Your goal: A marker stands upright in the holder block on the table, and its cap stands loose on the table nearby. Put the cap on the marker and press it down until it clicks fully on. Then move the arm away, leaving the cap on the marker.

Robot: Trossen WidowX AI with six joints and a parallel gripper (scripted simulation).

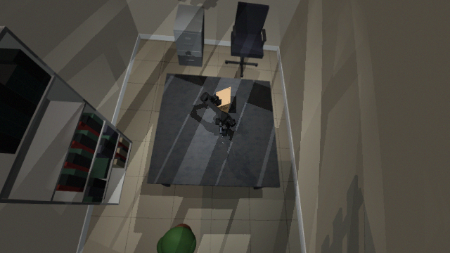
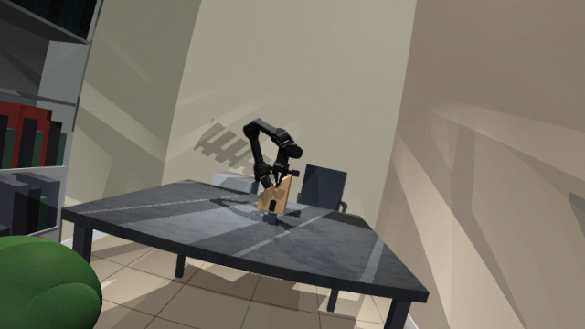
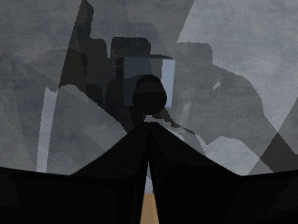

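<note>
The small grey-blue holder block (image 2: 270,218) (image 3: 132,67) sits on the table. A dark, thick marker (image 2: 272,205) (image 3: 149,94) stands upright in it, and the wrist view shows its round top end. I cannot tell whether that end is the cap, and I can make out no separate loose cap. My gripper (image 2: 277,184) (image 3: 148,129) is shut with nothing between its fingers. It points down above the level of the marker's top. In the wrist view its tips meet just below the marker's round end, apart from it in the picture.
A tan wooden panel (image 1: 223,96) (image 2: 284,196) stands on the dark table (image 1: 183,158) (image 2: 206,228) close to my arm's base, behind the marker in the exterior view. A chair (image 1: 249,35) and a cabinet (image 1: 190,39) are beyond the table. Shadows cross the tabletop.
</note>
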